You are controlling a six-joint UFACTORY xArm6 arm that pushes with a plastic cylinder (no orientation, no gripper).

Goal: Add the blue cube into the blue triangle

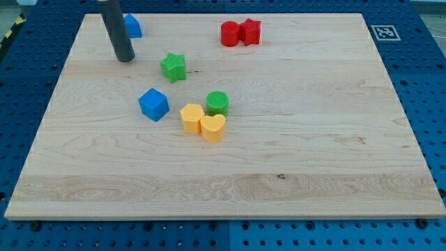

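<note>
The blue cube (153, 104) lies on the wooden board (313, 139), left of centre. The blue triangle (132, 26) lies near the view's top left, partly hidden behind my rod. My tip (125, 58) rests on the board just below the blue triangle, above and to the left of the blue cube, touching neither. A green star (173, 67) lies between my tip and the blue cube, to the right.
A green cylinder (217, 103) lies right of the blue cube. A yellow hexagon (191, 118) and a yellow heart (213, 128) touch each other below it. Two red blocks (240, 33) stand together at the view's top centre.
</note>
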